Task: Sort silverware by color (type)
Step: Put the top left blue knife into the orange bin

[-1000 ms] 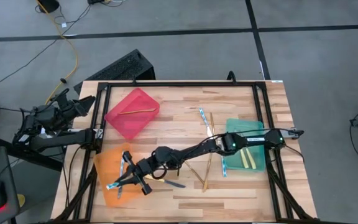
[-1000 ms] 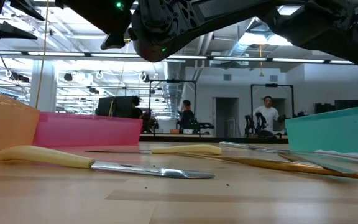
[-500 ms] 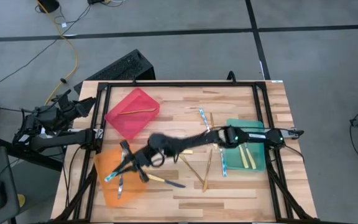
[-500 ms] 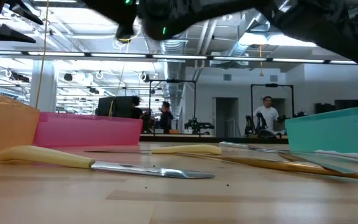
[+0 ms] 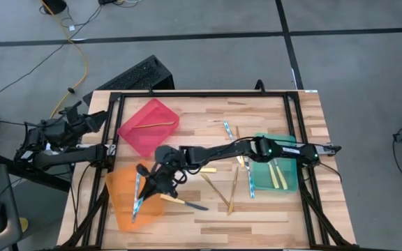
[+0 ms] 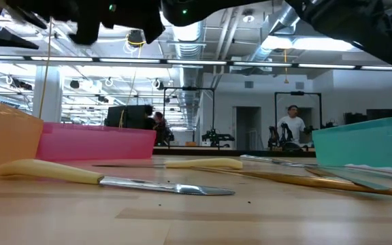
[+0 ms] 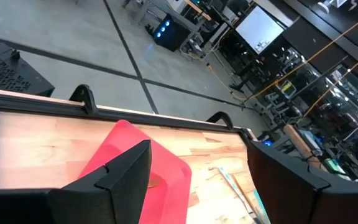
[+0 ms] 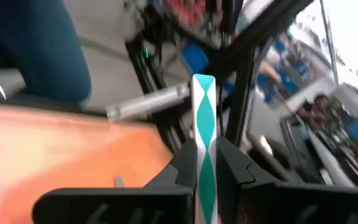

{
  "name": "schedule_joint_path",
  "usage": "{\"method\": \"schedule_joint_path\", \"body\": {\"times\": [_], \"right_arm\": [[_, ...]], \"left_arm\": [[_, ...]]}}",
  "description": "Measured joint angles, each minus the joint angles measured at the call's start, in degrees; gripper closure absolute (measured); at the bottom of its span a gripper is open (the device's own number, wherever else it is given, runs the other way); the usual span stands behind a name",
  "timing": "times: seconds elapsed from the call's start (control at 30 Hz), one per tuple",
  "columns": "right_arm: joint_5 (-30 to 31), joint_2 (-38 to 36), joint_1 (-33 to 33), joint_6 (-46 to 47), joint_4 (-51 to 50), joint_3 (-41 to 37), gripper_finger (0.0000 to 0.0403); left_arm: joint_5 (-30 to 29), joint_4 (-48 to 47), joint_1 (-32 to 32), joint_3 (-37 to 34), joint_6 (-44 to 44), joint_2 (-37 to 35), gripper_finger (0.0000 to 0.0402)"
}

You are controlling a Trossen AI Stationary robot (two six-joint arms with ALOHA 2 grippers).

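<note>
High view: right gripper [image 5: 150,185] over translucent orange plastic bin [image 5: 121,183], fingers pinched on slim silvery-blue shiny utensil [image 5: 137,200]; piece angled down into bin, another silvery one already in it; rest of silverware [image 5: 229,183] loose on wooden table [image 5: 208,118], 2 yellow-handled pieces in green bin [image 5: 285,183], 1 gold piece in red bin [image 5: 132,134].
Risk: thin grip, piece may twist or land across bin rim; yellow-handled knife [image 5: 181,202] just beside gripper, could get swept.
Room: black frame rail [image 5: 105,183] close by bin; open table toward centre.
Left gripper [image 7: 194,180] parked off table, jaws wide, empty.
</note>
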Motion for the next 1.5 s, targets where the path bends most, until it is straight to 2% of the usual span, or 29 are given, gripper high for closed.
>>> {"method": "schedule_joint_path", "body": {"times": [0.07,0.17,0.27,0.53,0.73,1.2,1.5], "right_arm": [[3.4,0.2,0.4,-0.3,-0.3,-0.1,0.0364],[3.8,0.2,0.7,-2.4,-0.2,0.0,0.0364],[4.2,0.1,1.1,-9.6,-2.7,0.0,0.0364],[12.8,0.2,2.3,-22.5,-10.1,0.0,0.0364],[14.8,0.2,2.5,-24.7,-13.3,0.0,0.0364],[14.9,0.2,2.8,-29.5,-16.8,0.0,0.0364],[14.8,1.8,2.8,-29.4,-15.1,0.1,0.0364]], "left_arm": [[0.0,-0.4,0.0,0.0,-0.1,0.0,0.0155],[0.0,-0.8,0.0,0.0,-0.7,0.0,0.0155],[0.0,-1.2,0.0,0.0,-1.5,0.0,0.0155],[0.0,-1.2,0.0,0.0,-1.7,0.0,0.0155],[-0.5,-1.2,0.0,0.0,-2.0,0.0,0.0155],[-1.3,-1.5,0.0,0.0,-2.1,0.0,0.0155],[-2.0,-1.5,0.0,0.0,-2.1,0.0,0.0155]]}}
